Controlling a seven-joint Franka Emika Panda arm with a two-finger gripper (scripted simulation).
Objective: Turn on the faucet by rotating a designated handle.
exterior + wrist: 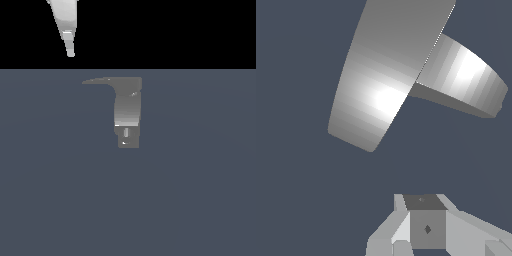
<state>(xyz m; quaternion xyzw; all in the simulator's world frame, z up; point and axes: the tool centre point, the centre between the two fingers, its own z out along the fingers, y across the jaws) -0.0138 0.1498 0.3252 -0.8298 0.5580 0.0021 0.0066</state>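
In the exterior view the faucet (127,112) stands near the middle of a flat blue-grey floor (200,200), its rounded upright column sitting on a darker boxy lower block. The handle (100,80) projects from the faucet's top toward the exterior view's left, a thin flat lever tapering to a narrow tip. The gripper (70,50) hangs above and to the exterior view's left of the faucet, higher than the handle tip and clearly apart from it, set against the black background above the floor's far edge. Only a pale tapering shape pointing downward shows there, so from this view I cannot tell whether its fingers are apart or together. In the wrist view the faucet (466,80) appears close and large, seen from above, with the handle (386,75) as a broad, brightly lit flat band crossing in front of the rounded column. Pale angular parts of the gripper (426,225) show near the picture's edge, below the faucet and not touching it; a fingertip is visible, but the pincer's state cannot be told here either.
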